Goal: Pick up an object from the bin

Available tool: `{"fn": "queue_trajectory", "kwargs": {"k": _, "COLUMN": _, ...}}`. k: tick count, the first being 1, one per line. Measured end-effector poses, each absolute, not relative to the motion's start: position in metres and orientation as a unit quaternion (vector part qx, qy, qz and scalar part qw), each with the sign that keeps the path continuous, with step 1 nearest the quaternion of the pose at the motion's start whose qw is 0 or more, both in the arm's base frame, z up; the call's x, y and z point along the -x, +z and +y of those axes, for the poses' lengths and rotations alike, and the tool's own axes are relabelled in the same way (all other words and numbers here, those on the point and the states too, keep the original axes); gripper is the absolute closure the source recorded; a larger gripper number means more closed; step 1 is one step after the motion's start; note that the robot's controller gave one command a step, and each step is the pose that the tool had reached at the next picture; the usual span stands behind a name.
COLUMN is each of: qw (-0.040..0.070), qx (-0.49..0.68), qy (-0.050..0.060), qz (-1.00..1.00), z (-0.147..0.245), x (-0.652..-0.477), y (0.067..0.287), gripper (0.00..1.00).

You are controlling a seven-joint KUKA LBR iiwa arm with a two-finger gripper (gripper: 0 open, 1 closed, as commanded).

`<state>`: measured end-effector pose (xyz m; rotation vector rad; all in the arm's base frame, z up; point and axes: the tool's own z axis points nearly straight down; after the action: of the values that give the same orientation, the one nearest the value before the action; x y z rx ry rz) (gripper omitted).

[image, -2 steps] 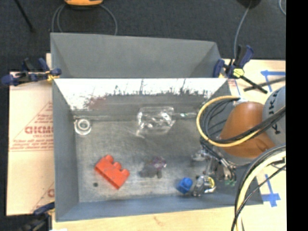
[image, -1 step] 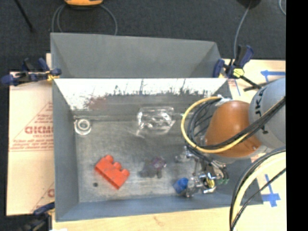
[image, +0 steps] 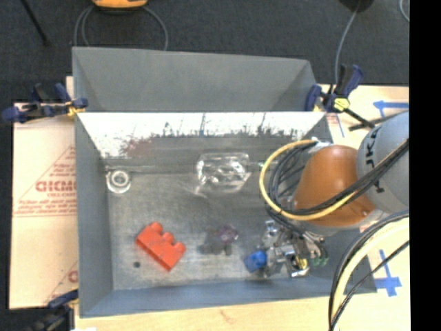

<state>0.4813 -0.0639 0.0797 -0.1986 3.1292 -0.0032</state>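
Note:
My gripper (image: 284,259) is low at the bin's front right, under the orange cover, right beside a small blue thing (image: 256,261) on the floor at its left side. Whether the blue thing lies between the fingers cannot be told. A small dark purplish piece (image: 222,238) lies a little to the left of it. Further left sits a red stepped block (image: 160,245).
A crumpled clear plastic thing (image: 222,172) lies at the back middle of the bin. A small clear ring or cap (image: 118,180) rests at the back left. The arm and its cables cover the bin's right side.

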Motion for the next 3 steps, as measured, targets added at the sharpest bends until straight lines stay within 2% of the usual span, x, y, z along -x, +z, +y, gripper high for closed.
{"fn": "queue_trajectory", "kwargs": {"k": 1, "qw": 0.002, "qx": 0.117, "qy": 0.000, "qz": 0.993, "z": -0.048, "x": -0.484, "y": 0.196, "gripper": 1.00}}
{"fn": "queue_trajectory", "kwargs": {"k": 2, "qw": 0.003, "qx": -0.033, "qy": -0.001, "qz": 0.999, "z": -0.086, "x": -0.490, "y": 0.198, "gripper": 1.00}}
{"fn": "queue_trajectory", "kwargs": {"k": 3, "qw": 0.003, "qx": -0.033, "qy": -0.001, "qz": 0.999, "z": -0.086, "x": -0.489, "y": 0.198, "gripper": 0.00}}
